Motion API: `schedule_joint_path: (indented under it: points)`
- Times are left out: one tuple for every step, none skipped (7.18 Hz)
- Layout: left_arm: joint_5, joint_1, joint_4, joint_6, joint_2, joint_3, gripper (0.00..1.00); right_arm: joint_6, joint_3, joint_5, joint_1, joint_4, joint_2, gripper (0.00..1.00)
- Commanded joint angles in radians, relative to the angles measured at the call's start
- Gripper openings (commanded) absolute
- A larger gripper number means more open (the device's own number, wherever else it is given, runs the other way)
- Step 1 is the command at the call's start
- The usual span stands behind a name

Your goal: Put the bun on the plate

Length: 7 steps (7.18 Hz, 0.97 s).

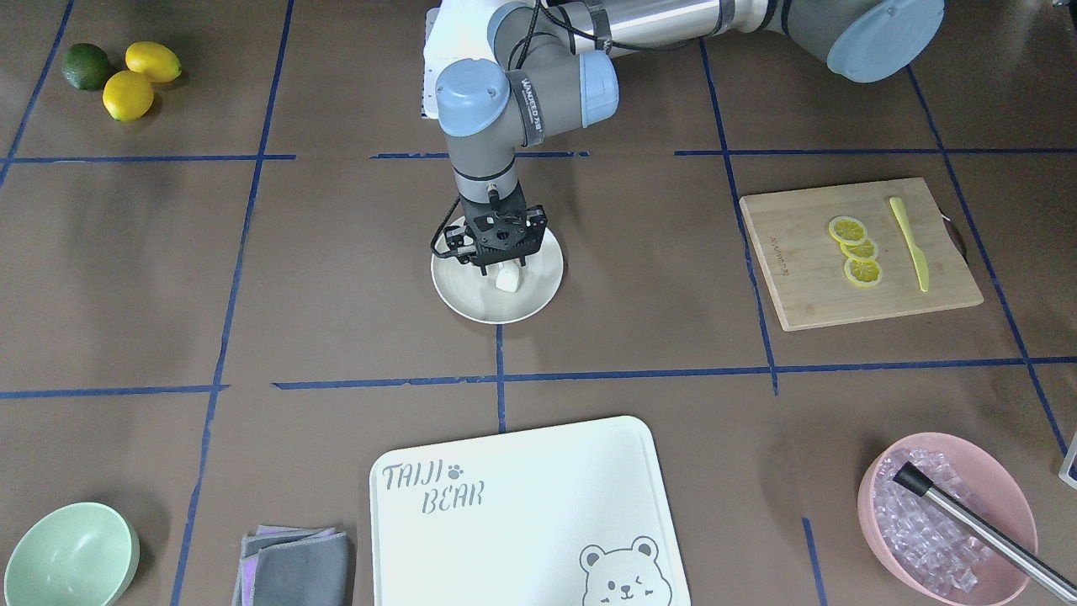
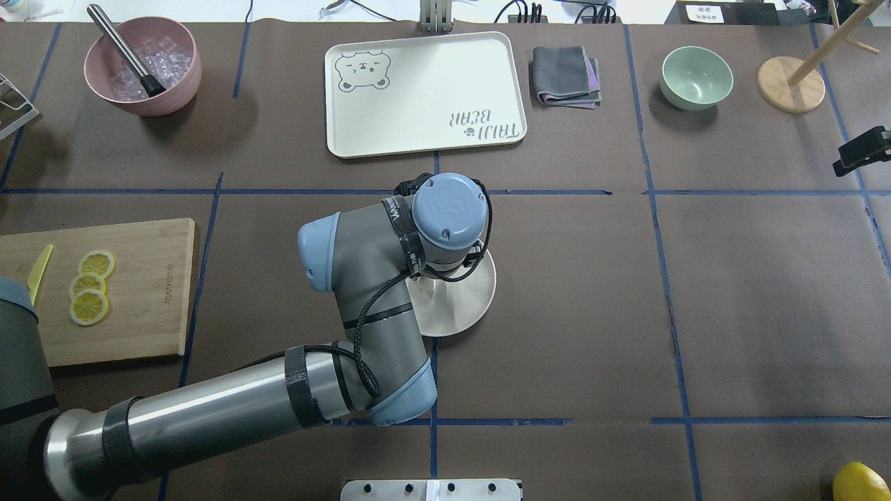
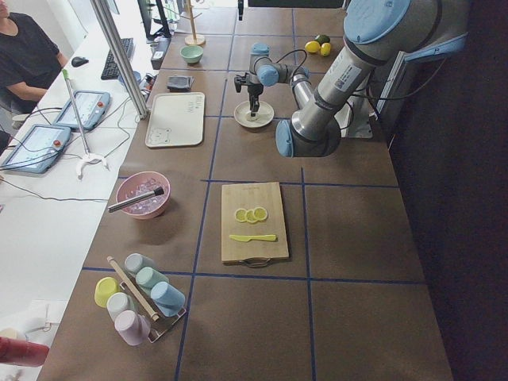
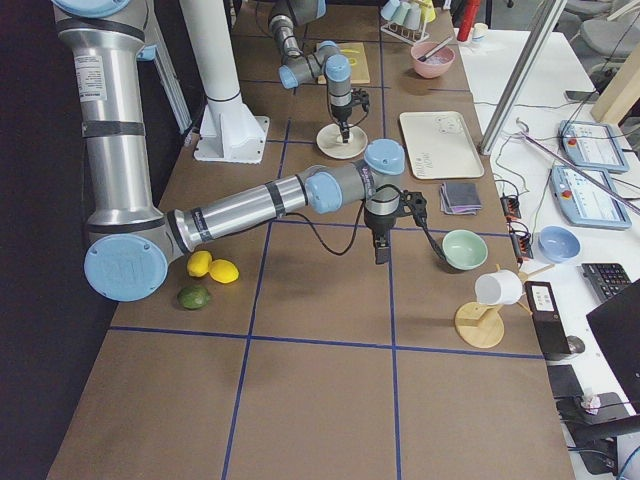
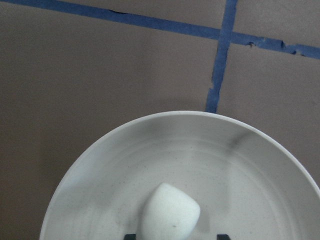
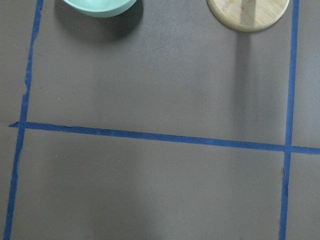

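The white bun (image 1: 508,279) lies on the cream plate (image 1: 538,299) at the table's middle. My left gripper (image 1: 502,268) hangs straight down over it, open. In the left wrist view the bun (image 5: 170,215) rests on the plate (image 5: 150,150) between the two dark fingertips (image 5: 222,236), with a gap on each side. From overhead the left wrist hides the bun, and only part of the plate (image 2: 466,306) shows. My right gripper (image 4: 383,252) hangs above the bare table near the mint-green bowl (image 4: 464,249). I cannot tell whether it is open or shut.
A bamboo board (image 1: 799,278) holds lemon slices (image 1: 858,251) and a yellow knife (image 1: 910,242). A white tray (image 1: 522,505), grey cloth (image 1: 294,564), mint bowl (image 1: 71,555) and pink bowl of ice (image 1: 947,513) line the far edge. Lemons and a lime (image 1: 126,76) sit near the robot.
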Motion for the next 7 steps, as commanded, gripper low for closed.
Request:
schedule_joint_path:
  points:
    - [0.0, -0.002, 0.006, 0.003, -0.006, -0.012, 1.0, -0.002, -0.001, -0.001, 0.001, 0.0, 0.0, 1.0]
    - [-0.008, -0.016, 0.025, 0.055, -0.003, -0.049, 1.0, -0.006, -0.004, -0.001, 0.004, -0.002, 0.0, 1.0]
    - [-0.012, -0.051, 0.093, 0.111, 0.002, -0.111, 1.0, -0.05, -0.021, -0.001, 0.012, 0.0, -0.008, 1.0]
    - [-0.056, -0.098, 0.19, 0.205, 0.026, -0.198, 1.0, -0.128, -0.065, 0.008, 0.044, 0.0, -0.011, 1.0]
    - [-0.154, -0.164, 0.213, 0.282, 0.162, -0.368, 1.0, -0.222, -0.125, 0.06, 0.102, 0.002, -0.011, 1.0]
    - [-0.254, -0.248, 0.22, 0.378, 0.291, -0.502, 1.0, -0.364, -0.197, 0.098, 0.178, 0.002, -0.011, 1.0]
    - [-0.306, -0.316, 0.232, 0.493, 0.372, -0.547, 1.0, -0.43, -0.226, 0.115, 0.232, 0.0, -0.011, 1.0]
